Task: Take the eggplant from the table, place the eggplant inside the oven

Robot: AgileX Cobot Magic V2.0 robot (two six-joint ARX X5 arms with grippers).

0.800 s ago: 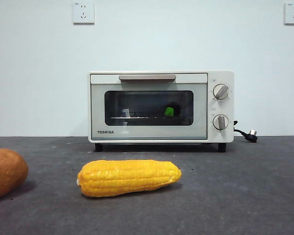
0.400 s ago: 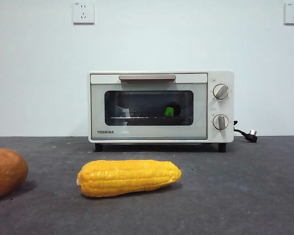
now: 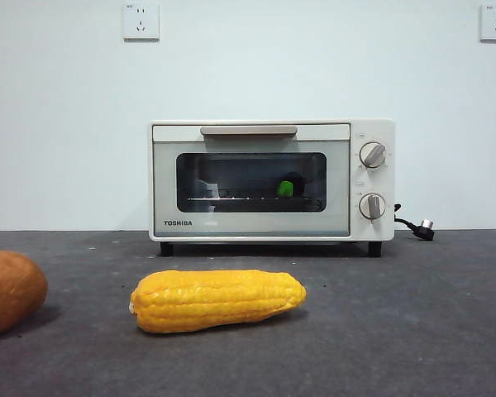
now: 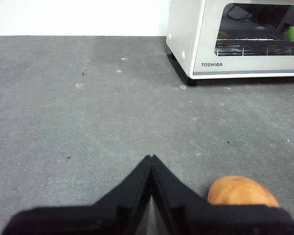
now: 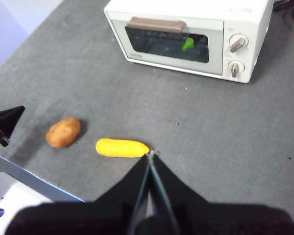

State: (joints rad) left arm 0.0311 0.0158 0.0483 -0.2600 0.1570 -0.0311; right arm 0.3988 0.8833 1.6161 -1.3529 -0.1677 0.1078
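Two grippers: left gripper (image 4: 151,159) and right gripper (image 5: 150,155), jaws pressed together, above the table (image 3: 413,314).
Eggplant (image 3: 287,188): inside the oven (image 3: 271,180), door closed.
Table: dark grey, speckled; corn cob (image 3: 218,299), orange-brown vegetable (image 3: 10,291).
Room: pale wall, two sockets (image 3: 140,21).

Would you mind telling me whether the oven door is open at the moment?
No, the oven door is shut, and the eggplant's green stem shows behind its glass.

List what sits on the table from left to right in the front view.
Orange-brown vegetable → corn cob → oven, door shut, the eggplant showing through its glass → plug at the oven's right. No gripper appears in this view.
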